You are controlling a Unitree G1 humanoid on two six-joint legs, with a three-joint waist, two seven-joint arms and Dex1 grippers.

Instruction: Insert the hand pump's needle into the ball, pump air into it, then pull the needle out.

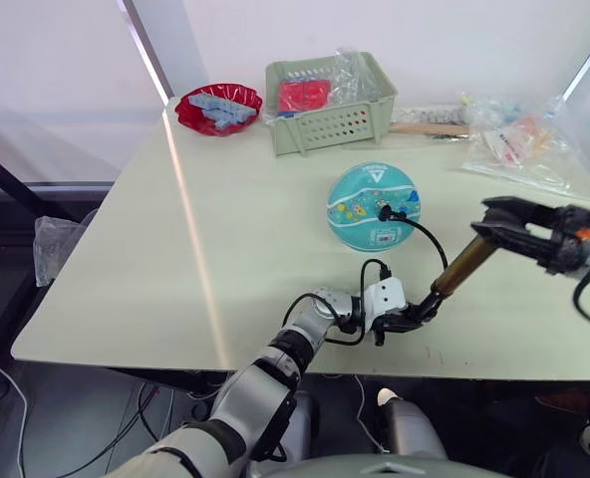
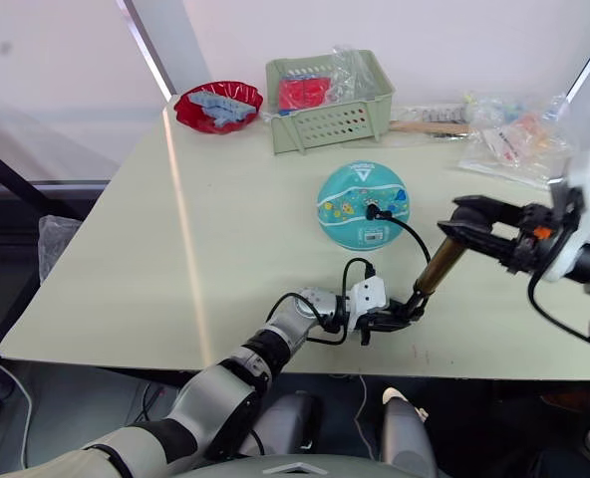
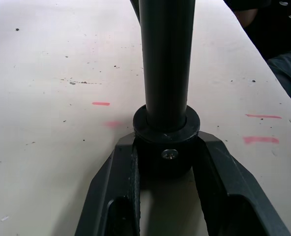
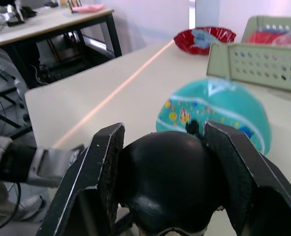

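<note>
The teal ball [image 1: 374, 206] rests mid-table. The hand pump [image 1: 464, 267] leans tilted between my two grippers, to the ball's right and nearer the table's front. My left gripper [image 1: 422, 312] is shut on the pump's black lower cap [image 3: 166, 147] near the front edge. My right gripper [image 1: 486, 224] is shut on the black handle [image 4: 170, 182] at the pump's upper end. A thin black hose [image 1: 430, 239] arcs from the pump's base to a small black fitting [image 1: 385, 211] pressed against the ball's top. The needle pin itself is hidden at the ball's surface.
At the back stand a green perforated basket [image 1: 330, 100] with red items and plastic, and a red bowl [image 1: 217, 107] to its left. Clear plastic bags [image 1: 514, 139] and a wooden stick [image 1: 430, 127] lie at the back right. The table's front edge [image 1: 275, 363] runs just below my left gripper.
</note>
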